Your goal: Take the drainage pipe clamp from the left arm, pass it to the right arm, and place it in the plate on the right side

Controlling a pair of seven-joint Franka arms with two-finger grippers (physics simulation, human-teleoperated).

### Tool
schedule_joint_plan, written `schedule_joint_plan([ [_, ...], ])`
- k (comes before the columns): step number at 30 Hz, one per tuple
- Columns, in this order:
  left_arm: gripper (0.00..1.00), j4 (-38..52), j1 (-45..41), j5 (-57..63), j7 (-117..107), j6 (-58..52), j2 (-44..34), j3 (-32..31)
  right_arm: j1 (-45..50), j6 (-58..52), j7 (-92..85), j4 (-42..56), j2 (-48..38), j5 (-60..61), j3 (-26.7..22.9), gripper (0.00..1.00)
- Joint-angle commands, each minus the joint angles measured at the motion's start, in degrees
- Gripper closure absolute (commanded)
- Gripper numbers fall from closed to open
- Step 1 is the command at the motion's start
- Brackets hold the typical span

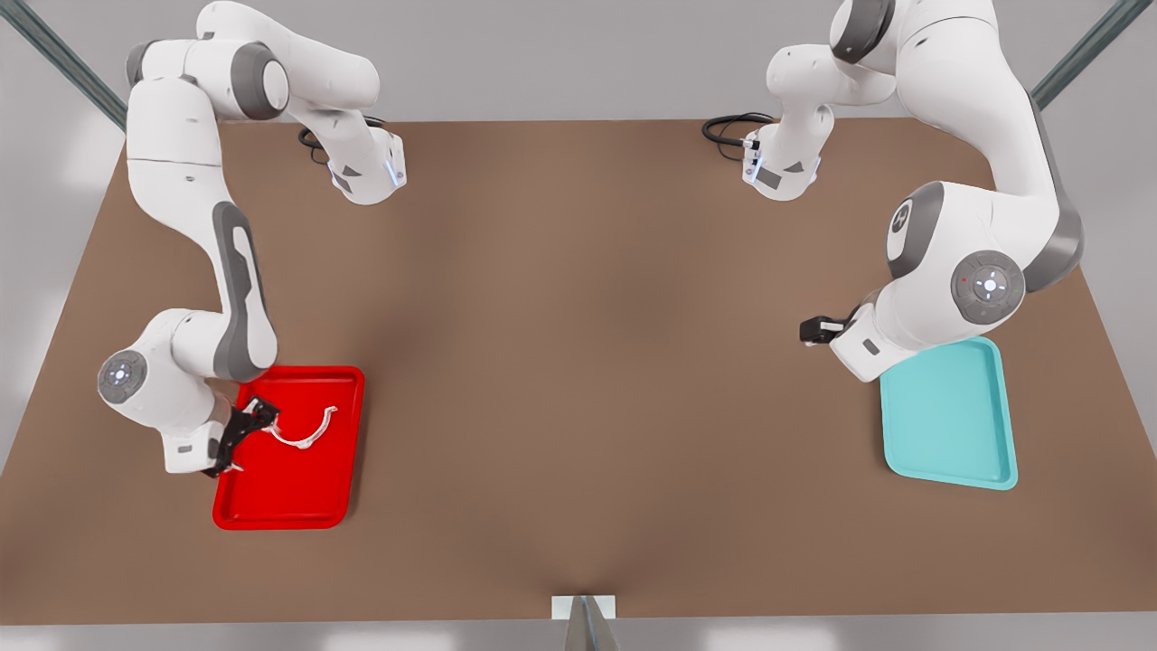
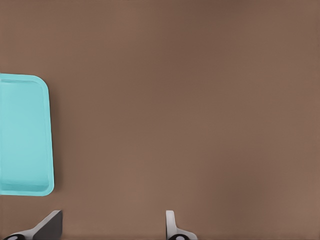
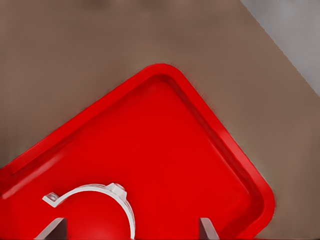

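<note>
Both fingers of the right gripper stand apart over the red plate, with the drainage pipe clamp between them, apparently lying on the plate: the placing step looks nearly done, so retreating comes next. Spread too, the left gripper waits beside the teal tray. Count: two arms, two trays, one clamp.

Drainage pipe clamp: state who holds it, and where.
Nobody. The drainage pipe clamp lies in the plate between the right gripper's open fingers; left gripper empty.
</note>
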Motion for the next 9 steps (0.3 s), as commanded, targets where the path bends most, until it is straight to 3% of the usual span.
schedule_joint_plan([
  [1, 0.00, 0.03, 0.00, 0.04, 1.05, -0.14, -0.08, -0.02, 1.01, -40.22, 50.74, 6.33, -2.86, 0.43, 0.46, 0.00],
  [2, 0.00, 0.03, 0.00, 0.13, 1.05, -0.14, -0.08, -0.02, 2.33, -50.80, 61.77, 12.49, -5.93, -1.85, 0.73, 0.00],
  [4, 0.00, 0.03, 0.09, 0.04, 1.05, -0.14, -0.08, 0.07, 2.59, -49.94, 62.21, 3.73, -20.24, -4.14, 0.81, 0.00],
  [9, 0.00, 0.03, 0.00, 0.04, 1.05, -0.05, -0.08, 0.07, 3.12, -49.40, 60.98, 1.43, -24.66, -5.82, 0.73, 0.00],
])
